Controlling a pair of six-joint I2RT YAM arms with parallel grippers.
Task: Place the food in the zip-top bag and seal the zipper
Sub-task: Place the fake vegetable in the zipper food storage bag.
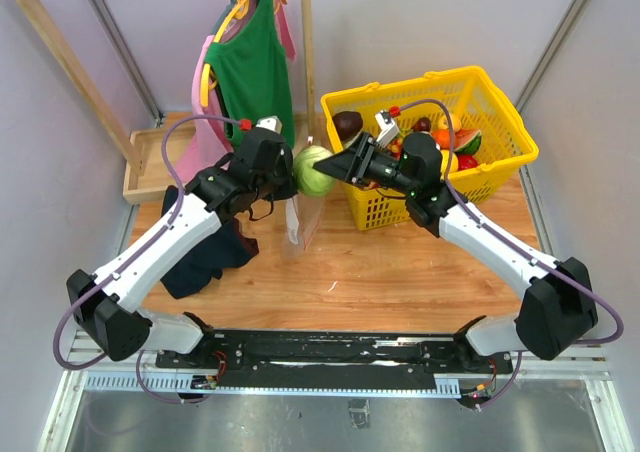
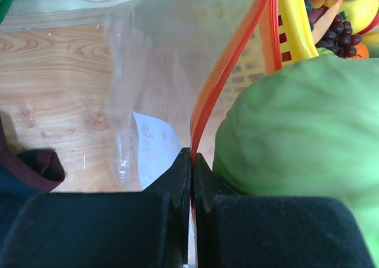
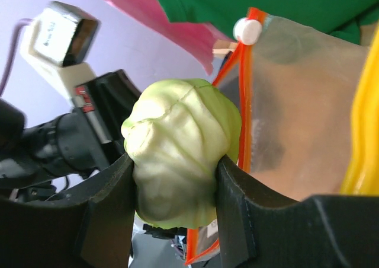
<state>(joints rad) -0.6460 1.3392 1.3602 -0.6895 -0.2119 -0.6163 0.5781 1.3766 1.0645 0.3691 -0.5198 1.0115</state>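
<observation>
My left gripper (image 2: 193,155) is shut on the orange-red zipper (image 2: 212,87) of the clear zip-top bag (image 2: 160,72) and holds the bag up above the table; its white label (image 2: 155,146) shows. My right gripper (image 3: 174,167) is shut on a round pale green toy cabbage (image 3: 177,149), held right at the bag's mouth. In the top view the cabbage (image 1: 313,170) sits between the left gripper (image 1: 288,172) and the right gripper (image 1: 338,169), with the bag (image 1: 303,220) hanging below. The white zipper slider (image 3: 247,31) is at one end of the strip.
A yellow basket (image 1: 495,107) with several toy fruits stands at the back right. A rack with green and pink garments (image 1: 250,62) stands at the back. A wooden tray (image 1: 150,162) is at the left, dark cloth (image 1: 205,257) beneath the left arm.
</observation>
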